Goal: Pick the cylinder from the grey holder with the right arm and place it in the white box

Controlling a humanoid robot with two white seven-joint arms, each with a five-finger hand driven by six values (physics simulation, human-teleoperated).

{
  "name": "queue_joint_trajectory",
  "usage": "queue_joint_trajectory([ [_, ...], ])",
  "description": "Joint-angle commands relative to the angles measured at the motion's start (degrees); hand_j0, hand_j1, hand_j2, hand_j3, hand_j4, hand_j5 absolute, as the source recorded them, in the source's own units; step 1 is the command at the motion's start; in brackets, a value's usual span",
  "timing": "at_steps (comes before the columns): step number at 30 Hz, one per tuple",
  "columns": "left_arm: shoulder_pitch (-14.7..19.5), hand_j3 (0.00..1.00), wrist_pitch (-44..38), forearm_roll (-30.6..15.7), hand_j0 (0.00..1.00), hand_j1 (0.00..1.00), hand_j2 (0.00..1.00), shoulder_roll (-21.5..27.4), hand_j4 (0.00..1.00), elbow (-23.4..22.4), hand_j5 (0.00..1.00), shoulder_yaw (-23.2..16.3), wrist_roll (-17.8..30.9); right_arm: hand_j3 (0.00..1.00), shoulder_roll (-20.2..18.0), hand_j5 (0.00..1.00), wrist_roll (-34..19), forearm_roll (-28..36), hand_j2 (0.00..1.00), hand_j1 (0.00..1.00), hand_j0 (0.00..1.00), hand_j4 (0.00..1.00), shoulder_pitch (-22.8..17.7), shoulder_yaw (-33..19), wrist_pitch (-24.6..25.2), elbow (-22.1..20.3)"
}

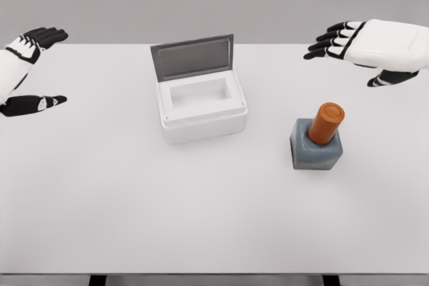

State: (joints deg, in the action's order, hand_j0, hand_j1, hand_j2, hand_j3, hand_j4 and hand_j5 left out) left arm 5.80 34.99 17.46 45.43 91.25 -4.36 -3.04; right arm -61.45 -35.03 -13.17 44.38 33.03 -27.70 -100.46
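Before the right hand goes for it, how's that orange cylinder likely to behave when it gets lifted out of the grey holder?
The orange cylinder looks rigid and smooth, so it may slip in a loose grip. It stands upright in the grey holder, so pulling straight up probably avoids dragging the small holder. Laid on the table, its round body would likely roll.

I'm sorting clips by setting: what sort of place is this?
Likely a simulated tabletop test bench: a plain white table against a bare grey backdrop, holding only a white box and an orange cylinder in a grey holder.
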Motion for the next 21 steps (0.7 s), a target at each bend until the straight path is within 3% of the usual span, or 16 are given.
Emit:
queue_joint_trajectory([
  [1, 0.00, 1.00, 0.01, 0.38, 1.00, 1.00, 1.00, 0.19, 1.00, 0.24, 1.00, -0.03, -0.04, 1.00, 0.02, 1.00, 0.03, 0.16, 1.00, 1.00, 1.00, 1.00, 0.00, 0.19, 0.10, 0.00],
  [4, -0.44, 1.00, 0.01, 0.64, 1.00, 1.00, 1.00, 0.54, 1.00, 0.07, 1.00, 0.05, 0.05, 1.00, -0.42, 1.00, 0.03, 0.25, 1.00, 1.00, 1.00, 1.00, 0.00, -0.42, -0.87, 0.00],
  [7, -0.44, 1.00, 0.01, 0.73, 1.00, 1.00, 1.00, 0.63, 1.00, 0.15, 1.00, 0.05, 0.05, 1.00, -6.31, 1.00, 0.03, 0.86, 1.00, 1.00, 1.00, 1.00, -2.81, -3.67, -2.01, 0.00],
  [8, -0.44, 1.00, 0.01, 1.08, 1.00, 1.00, 1.00, 0.63, 1.00, 0.07, 1.00, 0.05, 0.05, 1.00, -6.40, 1.00, 0.03, 0.43, 1.00, 1.00, 1.00, 1.00, -3.34, -2.18, -3.85, -0.09],
  [12, -0.53, 1.00, 0.01, 1.26, 1.00, 1.00, 1.00, 0.63, 1.00, 0.07, 1.00, 0.41, 0.14, 0.98, -4.47, 0.98, 0.03, 1.04, 0.98, 0.98, 0.98, 0.98, -1.93, -1.48, -3.42, 0.26],
  [16, -0.62, 1.00, 0.01, 1.52, 1.00, 1.00, 1.00, 0.63, 1.00, 0.07, 1.00, 0.32, 0.32, 0.97, -4.29, 0.97, 0.03, 1.83, 0.97, 0.97, 0.97, 0.97, -1.93, 4.58, -3.59, 0.96],
  [21, -0.70, 1.00, 0.01, 2.22, 1.00, 1.00, 1.00, 0.63, 1.00, -0.02, 1.00, 0.41, 0.32, 0.98, -2.10, 0.98, 0.03, 1.74, 0.98, 0.98, 0.98, 0.98, -1.85, 8.19, -3.68, 2.64],
])
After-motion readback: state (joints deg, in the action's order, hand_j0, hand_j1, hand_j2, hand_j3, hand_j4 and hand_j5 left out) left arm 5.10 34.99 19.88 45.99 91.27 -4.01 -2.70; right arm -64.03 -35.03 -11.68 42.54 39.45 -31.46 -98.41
